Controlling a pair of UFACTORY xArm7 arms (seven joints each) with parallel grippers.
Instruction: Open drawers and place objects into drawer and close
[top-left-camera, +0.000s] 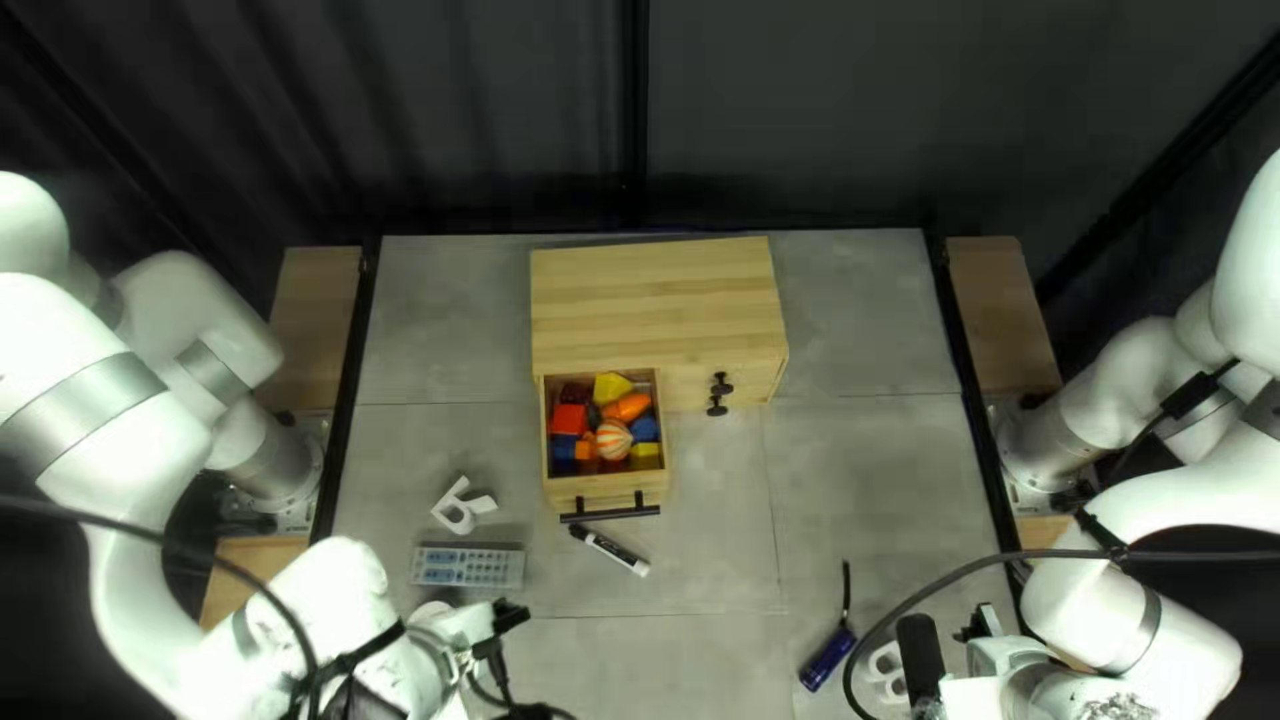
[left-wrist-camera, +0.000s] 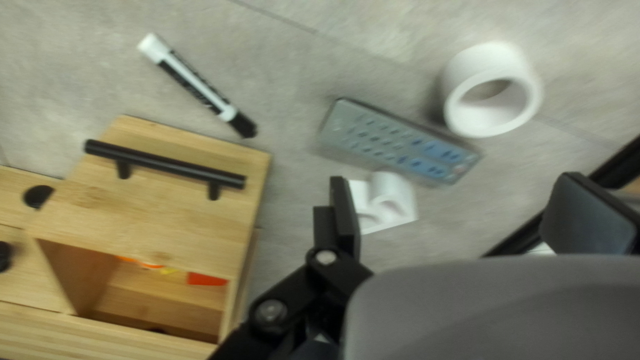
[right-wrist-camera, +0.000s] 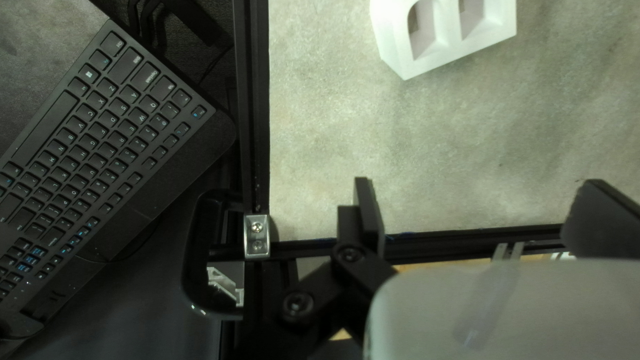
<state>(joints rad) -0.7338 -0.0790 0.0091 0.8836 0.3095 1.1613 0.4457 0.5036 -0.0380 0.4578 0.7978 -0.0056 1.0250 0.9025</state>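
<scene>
**Bearings for the coming pick**

In the top left view, twelve o'clock points to the far side of the grey tiled table [top-left-camera: 854, 467]. The pale wooden drawer [top-left-camera: 607, 488], fitted with a long black bar handle [top-left-camera: 610, 514], stands open, holding colourful blocks [top-left-camera: 611, 440]. The left gripper [left-wrist-camera: 456, 180] is spread wide with nothing held; the right gripper [right-wrist-camera: 477, 183] is likewise wide apart and empty, off toward four o'clock from the drawer. The likely next object, a white letter-shaped block [left-wrist-camera: 402, 200], lies between eleven and twelve o'clock from the left gripper, making the left arm the nearer; from that block the drawer bears two o'clock. The flat grey remote with blue buttons [top-left-camera: 467, 567] has its long axis roughly nine to three. The slim white-and-black marker [top-left-camera: 611, 548] lies just beyond the handle at about six o'clock, its axis ten to four. Closing would require a push toward twelve
</scene>
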